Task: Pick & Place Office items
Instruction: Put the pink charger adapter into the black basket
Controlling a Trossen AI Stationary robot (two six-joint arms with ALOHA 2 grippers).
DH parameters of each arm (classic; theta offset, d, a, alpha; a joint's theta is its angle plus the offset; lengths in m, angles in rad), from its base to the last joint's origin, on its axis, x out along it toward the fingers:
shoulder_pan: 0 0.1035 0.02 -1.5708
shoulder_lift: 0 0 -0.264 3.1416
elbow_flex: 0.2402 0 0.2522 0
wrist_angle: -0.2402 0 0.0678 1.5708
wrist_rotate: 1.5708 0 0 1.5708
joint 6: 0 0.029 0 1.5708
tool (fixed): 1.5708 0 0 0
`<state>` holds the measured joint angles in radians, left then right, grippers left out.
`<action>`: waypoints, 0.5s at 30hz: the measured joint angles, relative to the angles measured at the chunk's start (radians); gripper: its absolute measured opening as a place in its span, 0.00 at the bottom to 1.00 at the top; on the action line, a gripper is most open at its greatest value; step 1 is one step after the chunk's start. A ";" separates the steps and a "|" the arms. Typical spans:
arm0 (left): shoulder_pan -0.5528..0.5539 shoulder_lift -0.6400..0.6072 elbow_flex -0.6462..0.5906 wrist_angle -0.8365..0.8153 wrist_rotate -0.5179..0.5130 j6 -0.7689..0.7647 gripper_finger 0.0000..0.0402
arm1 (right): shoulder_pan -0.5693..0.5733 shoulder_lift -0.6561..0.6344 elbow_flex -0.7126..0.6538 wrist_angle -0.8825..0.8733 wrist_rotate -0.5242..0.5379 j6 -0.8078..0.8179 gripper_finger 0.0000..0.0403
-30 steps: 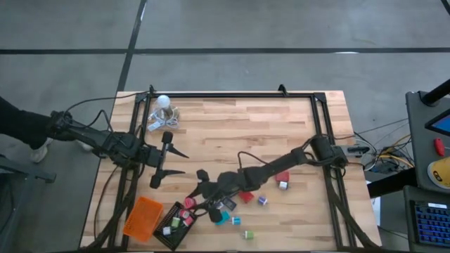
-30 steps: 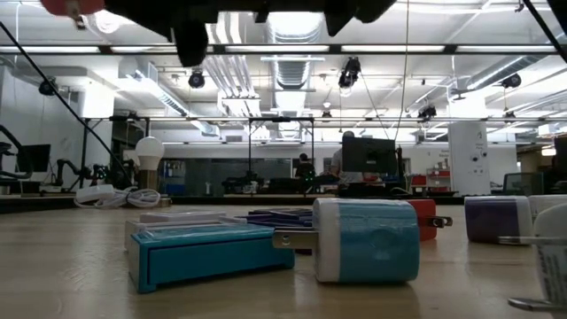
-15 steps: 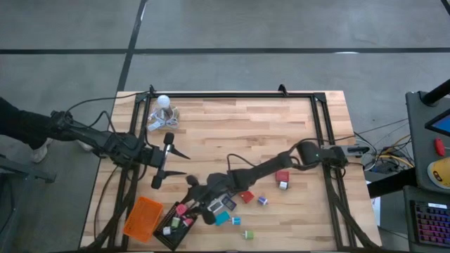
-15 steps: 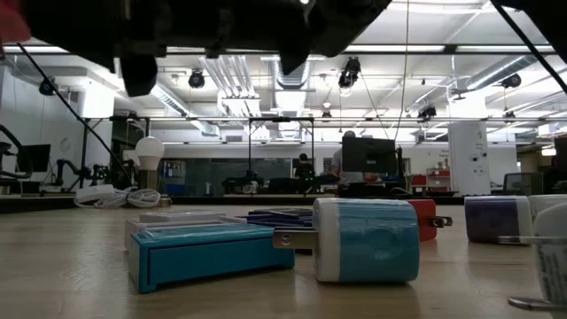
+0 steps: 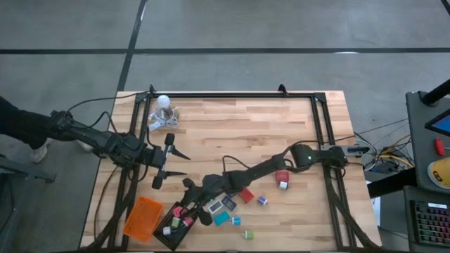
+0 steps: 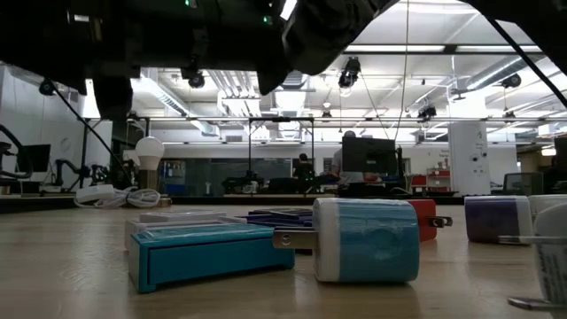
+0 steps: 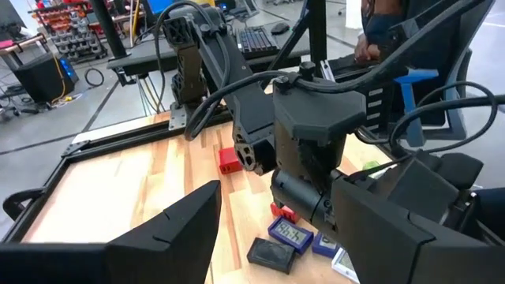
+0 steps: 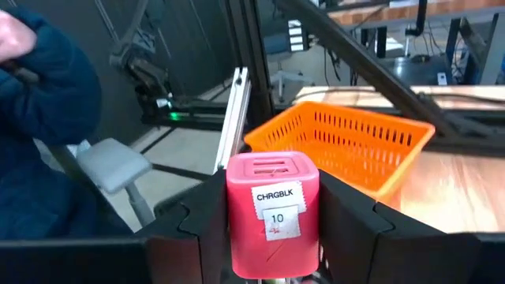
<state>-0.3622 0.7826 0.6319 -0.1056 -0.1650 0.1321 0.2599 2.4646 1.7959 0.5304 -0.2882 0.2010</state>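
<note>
My right gripper [image 5: 184, 206] reaches across the near part of the table and is shut on a pink charger block [image 8: 272, 213] with a white label. It hangs over the far end of the black tray [image 5: 169, 235], beside the orange tray [image 5: 143, 216]. Several small office items lie loose on the wood: a red block [image 5: 282, 176], a purple piece [image 5: 262, 200], a teal piece [image 5: 221, 218], a green piece [image 5: 247, 235]. Several more lie in the black tray. My left gripper [image 5: 180, 162] waits open at the table's left side, holding nothing. My right gripper pinches the pink charger block by two opposite sides [image 8: 233, 217] between its two fingers [image 8: 351, 225]. The labelled face points back along the fingers, toward the wrist. The fingers come nearly level from the table's right. The block is lifted clear, over the trays.
A white bulb [image 5: 163, 102] with a coiled cord [image 5: 160, 121] lies at the far left corner. A black frame [image 5: 232, 95] runs round the table. In the low view a teal box [image 6: 208, 252] and a teal-and-white plug block [image 6: 363, 239] stand close in front.
My right gripper has carried the pink block toward the table's left and near edges and lower, from beside the loose pieces toward the trays. It stays shut on the block. The loose items have kept their places.
</note>
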 joint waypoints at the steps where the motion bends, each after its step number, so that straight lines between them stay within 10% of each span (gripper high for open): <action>1: 0.000 0.000 0.000 0.000 0.000 -0.002 0.61 | -0.001 0.001 -0.003 -0.002 0.000 -0.005 0.38; 15: 0.000 0.001 0.000 0.000 0.000 -0.021 0.61 | -0.001 0.002 -0.004 -0.093 -0.004 0.007 0.38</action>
<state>-0.3626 0.7837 0.6319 -0.1051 -0.1650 0.1112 0.2588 2.4664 1.7916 0.4378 -0.2926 0.2081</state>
